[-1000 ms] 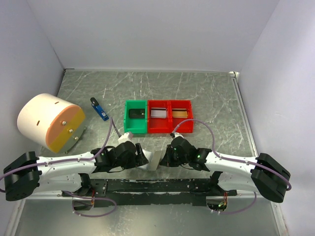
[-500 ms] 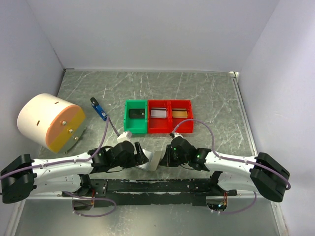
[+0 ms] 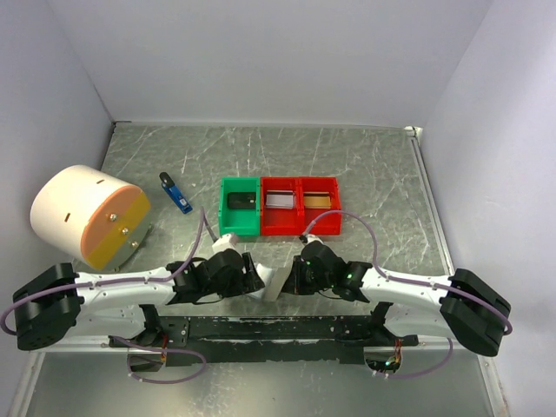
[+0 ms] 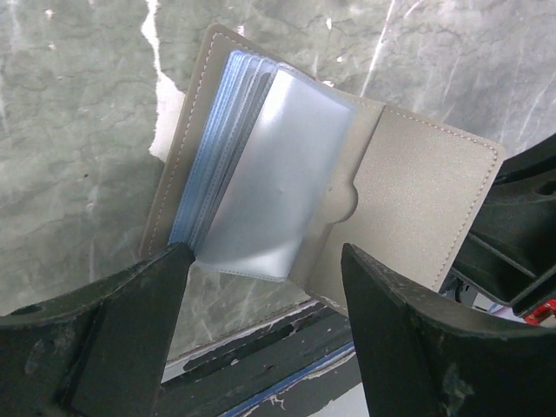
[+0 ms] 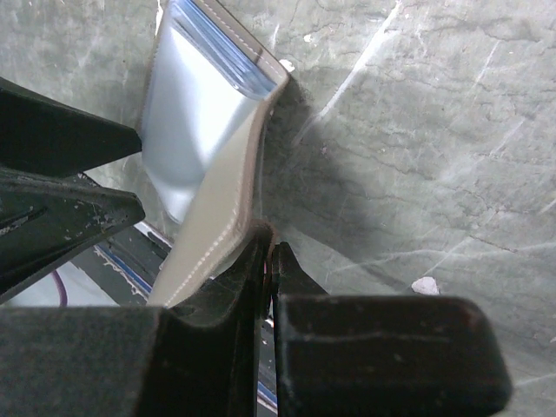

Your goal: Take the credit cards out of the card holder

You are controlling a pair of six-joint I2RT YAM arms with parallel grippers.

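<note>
The right end effector (image 5: 268, 252) is clenched on the edge of the holder's (image 5: 221, 200) grey stitched cover. The left end effector (image 4: 265, 261) is released, its fingers (image 4: 130, 321) spread to either side of the holder's lower edge; whether they touch it I cannot tell. The holder lies open between the two, at the near middle of the bench (image 3: 373, 165), with a fan of clear, blue-edged sleeves (image 4: 278, 174) standing up from its spine. Farther back, a green tray (image 3: 224, 208) and two red trays (image 3: 300, 228) sit side by side, each with a card inside that is too small to read. To their left are a blue gadget (image 3: 175, 195) and a white-and-orange drum (image 3: 87, 215).
</note>
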